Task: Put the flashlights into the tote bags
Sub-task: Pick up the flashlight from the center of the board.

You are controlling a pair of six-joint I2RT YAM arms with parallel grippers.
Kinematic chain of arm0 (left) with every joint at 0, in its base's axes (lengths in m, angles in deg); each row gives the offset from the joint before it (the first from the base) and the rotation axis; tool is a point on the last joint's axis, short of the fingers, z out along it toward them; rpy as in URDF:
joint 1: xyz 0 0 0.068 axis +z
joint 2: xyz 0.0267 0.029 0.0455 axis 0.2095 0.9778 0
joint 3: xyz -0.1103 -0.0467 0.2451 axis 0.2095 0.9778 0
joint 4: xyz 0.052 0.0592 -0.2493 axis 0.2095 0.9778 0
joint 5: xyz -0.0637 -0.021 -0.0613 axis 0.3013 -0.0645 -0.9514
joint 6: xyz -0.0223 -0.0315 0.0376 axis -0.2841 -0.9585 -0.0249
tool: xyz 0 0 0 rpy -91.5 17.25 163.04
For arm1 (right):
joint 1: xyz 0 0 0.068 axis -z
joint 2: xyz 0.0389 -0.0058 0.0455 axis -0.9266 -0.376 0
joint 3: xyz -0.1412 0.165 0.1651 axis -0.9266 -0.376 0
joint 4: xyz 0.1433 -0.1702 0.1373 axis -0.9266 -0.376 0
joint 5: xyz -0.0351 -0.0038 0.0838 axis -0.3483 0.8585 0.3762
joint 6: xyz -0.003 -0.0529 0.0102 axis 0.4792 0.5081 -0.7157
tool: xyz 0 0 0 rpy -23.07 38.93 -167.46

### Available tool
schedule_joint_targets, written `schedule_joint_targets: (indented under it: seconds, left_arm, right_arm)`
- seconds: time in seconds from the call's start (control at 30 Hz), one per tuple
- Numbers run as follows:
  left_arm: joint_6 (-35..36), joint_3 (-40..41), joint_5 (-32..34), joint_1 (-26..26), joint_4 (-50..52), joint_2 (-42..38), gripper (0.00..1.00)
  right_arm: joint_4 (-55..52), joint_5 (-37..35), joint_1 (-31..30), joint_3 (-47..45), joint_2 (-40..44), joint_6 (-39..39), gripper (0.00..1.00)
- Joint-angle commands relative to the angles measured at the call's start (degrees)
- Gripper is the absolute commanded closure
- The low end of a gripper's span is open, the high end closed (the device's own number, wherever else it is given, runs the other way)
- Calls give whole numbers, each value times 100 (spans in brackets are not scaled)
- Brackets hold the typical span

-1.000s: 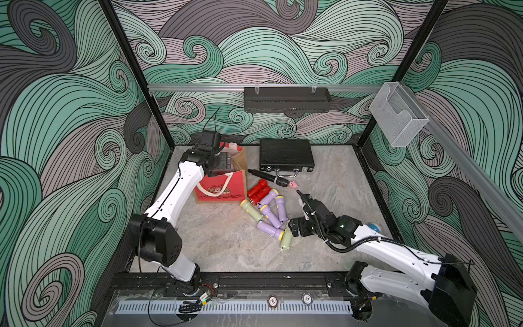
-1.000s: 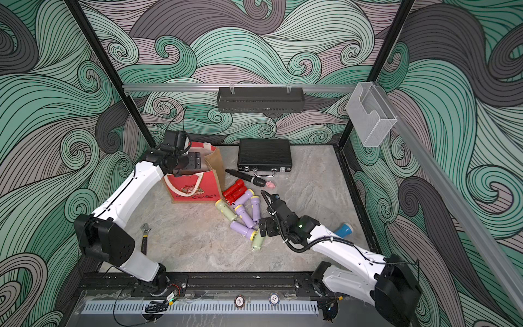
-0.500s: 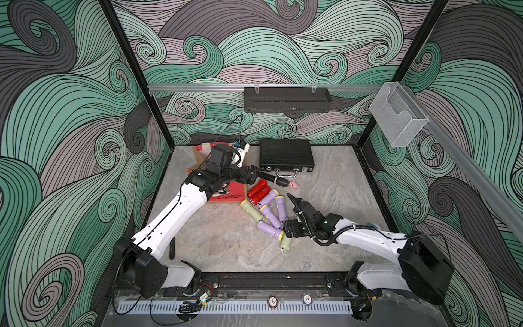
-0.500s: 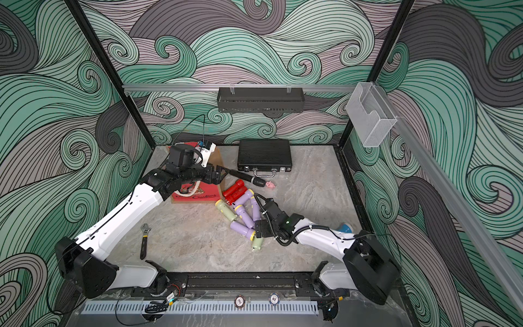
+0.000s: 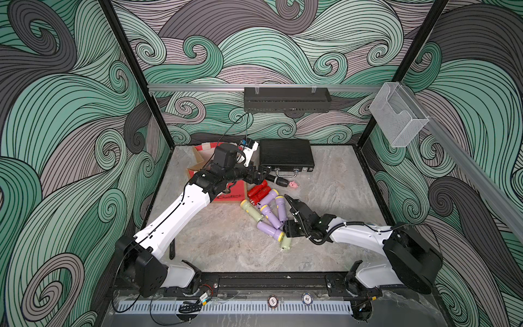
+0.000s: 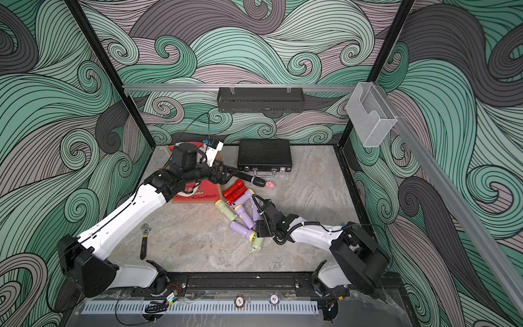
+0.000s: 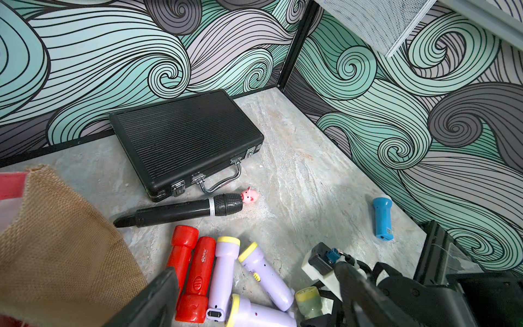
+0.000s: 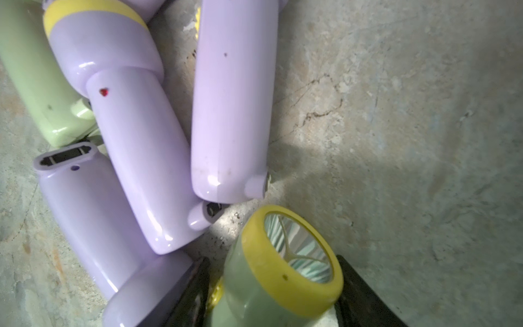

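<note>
Several flashlights lie in a heap mid-table: two red ones [image 5: 258,192], lilac ones with yellow heads [image 5: 270,216] and a pale green one [image 5: 252,211]. My right gripper [image 8: 277,286] is closing on another pale green flashlight [image 8: 283,271] just behind its yellow head, beside the lilac flashlights [image 8: 226,99]; in a top view its tail [image 5: 285,243] sticks out below the gripper [image 5: 287,233]. My left gripper [image 7: 254,305] hangs open above the red flashlights [image 7: 198,271], next to the tote bag [image 5: 229,195] with its brown side [image 7: 56,254]. A blue flashlight [image 7: 382,218] lies apart near the right wall.
A flat black case [image 5: 285,154] lies at the back, with a black microphone [image 5: 278,180] and a tiny pink pig [image 5: 294,184] in front of it. A wrench [image 6: 144,240] rests near the left arm's base. A black wall basket [image 5: 285,99] and a clear holder [image 5: 396,119] hang above.
My left arm swung from over the tote bag to the right, above the red flashlights. My right gripper pushed in and began closing on the pale green flashlight.
</note>
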Motion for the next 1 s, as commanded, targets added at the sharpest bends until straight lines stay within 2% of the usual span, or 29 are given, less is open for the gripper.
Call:
schedule_joint_targets:
  seconds: [0.0,0.3,0.53,0.77,0.87,0.97]
  left_arm:
    - [76,-12,-49,-54,-120,70,10]
    - [112,29,1,-80,-149,41,10]
    - [104,60,13,-89,-176,25,10]
    - [109,49,-8,-111,-205,16,10]
    - [105,48,-9,-117,-209,16,10]
    - [109,41,-4,-133,-204,-4,10]
  right_arm:
    - [122,-30,-5,-96,-125,-105,35]
    - [10,-324,1,-64,-318,45,40]
    - [-324,-590,1,-38,-122,138,54]
    - [-708,-928,-6,7,129,261,53]
    - [-817,-1037,-8,64,149,316,45]
    - [-810,-1076,-8,75,142,331,46]
